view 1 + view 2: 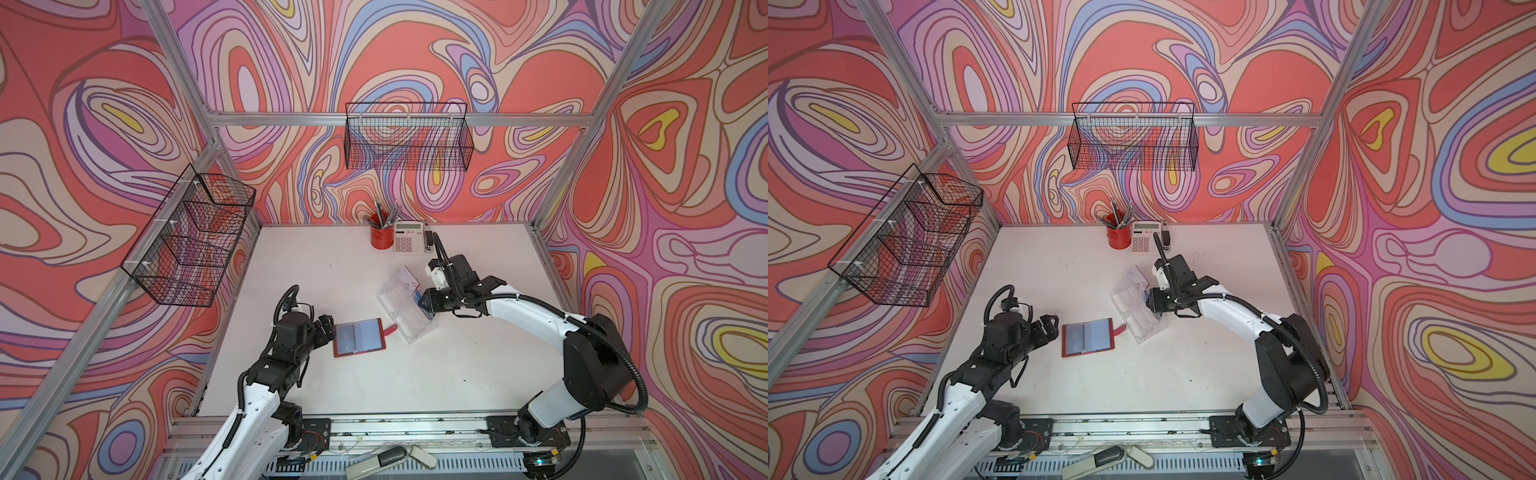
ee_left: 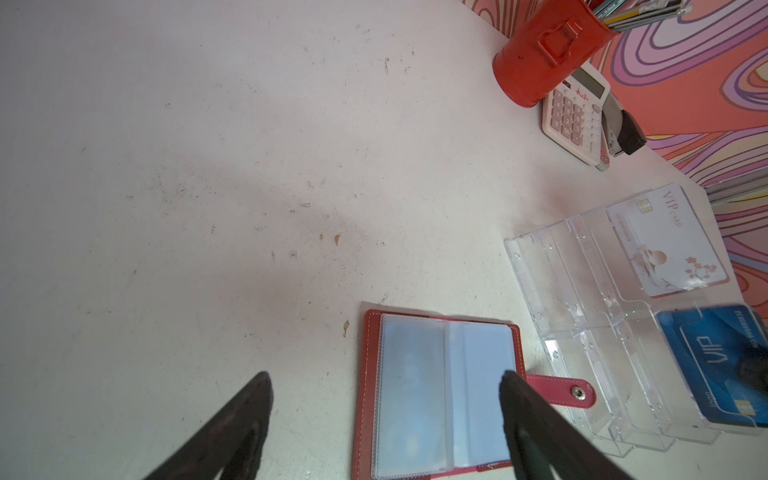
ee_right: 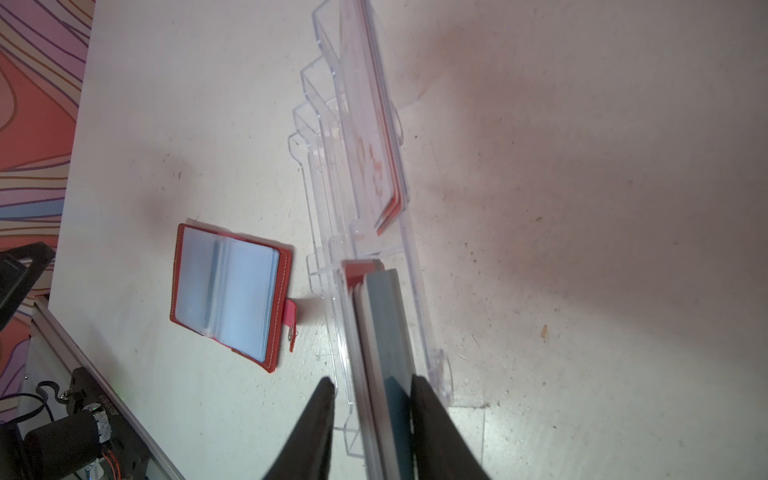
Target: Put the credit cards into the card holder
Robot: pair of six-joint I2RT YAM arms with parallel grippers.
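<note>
The red card holder (image 1: 359,336) (image 1: 1088,336) lies open on the white table, its clear sleeves facing up (image 2: 440,395) (image 3: 228,291). My left gripper (image 1: 330,328) (image 2: 386,378) is open just left of it, holding nothing. A clear acrylic stand (image 1: 399,303) (image 2: 582,291) holds the credit cards: a blue stack (image 2: 715,357) (image 3: 386,316) and a white VIP card (image 2: 665,241) (image 3: 365,124). My right gripper (image 1: 424,301) (image 3: 372,380) straddles the blue stack. One finger lies against the cards. The other stands apart from them, with a clear wall of the stand between.
A red pen cup (image 1: 381,237), a calculator (image 1: 409,237) and a stapler (image 1: 429,241) stand along the back edge. Wire baskets hang on the back wall (image 1: 409,137) and the left wall (image 1: 195,241).
</note>
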